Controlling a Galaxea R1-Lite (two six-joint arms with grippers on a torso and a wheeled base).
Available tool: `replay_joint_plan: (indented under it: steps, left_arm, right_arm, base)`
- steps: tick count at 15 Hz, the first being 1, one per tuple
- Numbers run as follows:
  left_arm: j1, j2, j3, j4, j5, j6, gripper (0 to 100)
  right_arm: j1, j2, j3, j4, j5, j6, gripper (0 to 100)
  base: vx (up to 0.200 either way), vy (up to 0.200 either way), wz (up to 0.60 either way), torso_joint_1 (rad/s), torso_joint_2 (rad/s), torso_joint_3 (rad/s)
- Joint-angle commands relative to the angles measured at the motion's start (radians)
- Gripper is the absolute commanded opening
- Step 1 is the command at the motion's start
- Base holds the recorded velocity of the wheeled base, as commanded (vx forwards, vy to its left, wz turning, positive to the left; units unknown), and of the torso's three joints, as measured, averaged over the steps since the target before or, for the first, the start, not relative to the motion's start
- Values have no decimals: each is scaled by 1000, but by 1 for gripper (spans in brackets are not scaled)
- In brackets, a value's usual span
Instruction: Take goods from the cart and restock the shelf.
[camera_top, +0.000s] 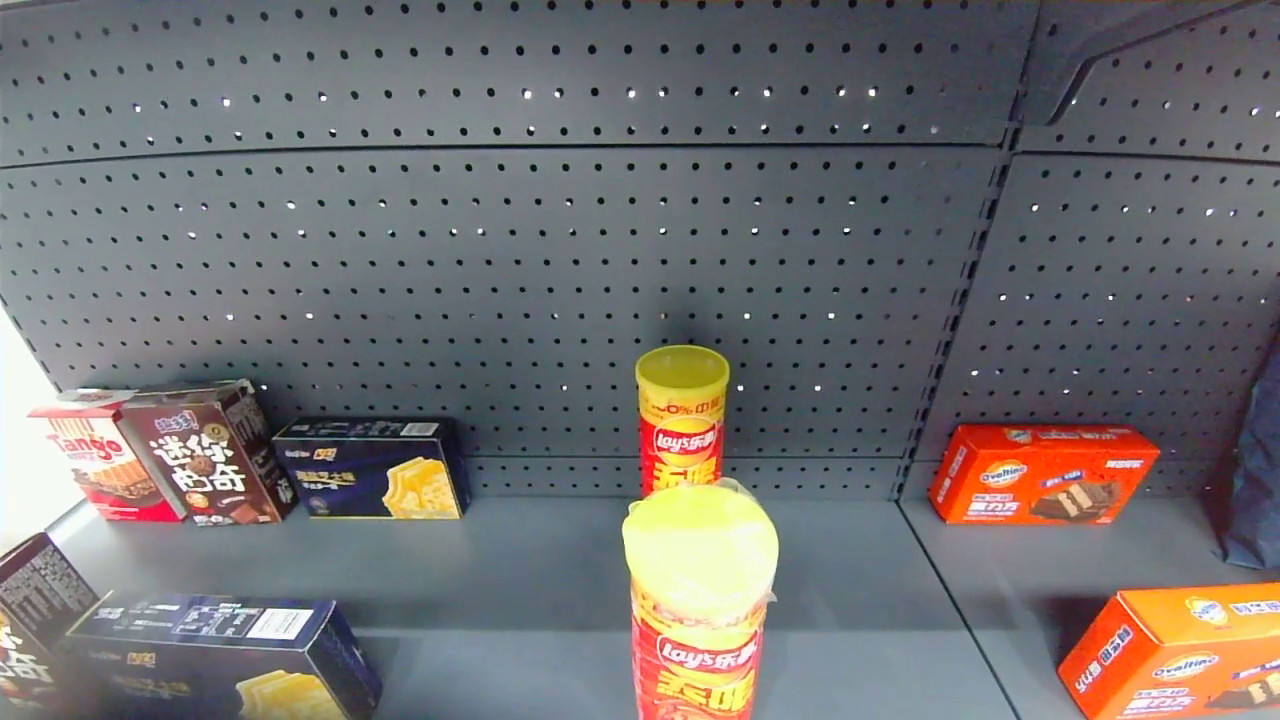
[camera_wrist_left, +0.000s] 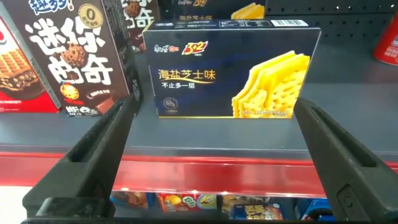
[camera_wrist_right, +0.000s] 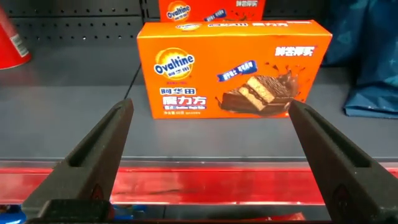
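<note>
My left claw (camera_wrist_left: 216, 102) has its two fingers spread wide and grips nothing; they frame the front cracker box (camera_wrist_left: 230, 68), a dark blue carton standing on the shelf (camera_top: 520, 560) well to the left of the front chips can (camera_top: 700, 600), just behind the shelf's red lip (camera_wrist_left: 217, 174). My right claw (camera_wrist_right: 211, 104) is also wide apart and empty, and between its fingers stands the front orange box (camera_wrist_right: 233, 68), which sits to the right of that can, near the shelf's front edge. The front chips can itself stands upright in the middle of the shelf, yellow lid on top, and it shows in neither wrist view. Directly behind it, against the pegboard (camera_top: 500, 250), stands the rear chips can (camera_top: 682, 420), also upright. Behind and to the left of the front can lies the rear cracker box (camera_top: 375, 468); farther left in that back row are a brown cookie box (camera_top: 210, 455) and then a red wafer box (camera_top: 95, 460), these two touching each other. Another brown cookie box (camera_wrist_left: 68, 56) stands just left of the front cracker box, with a red wafer box farther left in the front row. Behind and to the right of the can sits the rear orange box (camera_top: 1045, 472), close to the pegboard, and beyond it, farthest right of the can, hangs something dark blue (camera_top: 1255, 480) that I cannot make out.
</note>
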Motion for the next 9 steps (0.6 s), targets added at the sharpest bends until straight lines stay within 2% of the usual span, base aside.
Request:
replay_joint_plan:
  steps: [1,7,8,9]
  left_arm:
    - [1,0,0,1,0,-1,100]
    - [0,0,0,1,-3,3,100]
    - [0,0,0,0,-3,4,100]
    - [0,0,0,1,-3,3,100]
  right_arm:
    - [0,1,0,0,0,0,100]
    - [0,1,0,0,0,0,100]
    - [0,1,0,0,0,0,100]
    - [0,1,0,0,0,0,100]
  base:
    - [0,200,0,-2,2,2]
    - [0,0,0,0,0,0]
    - [-200,0,0,2,-2,2]
    - [0,0,0,0,0,0]
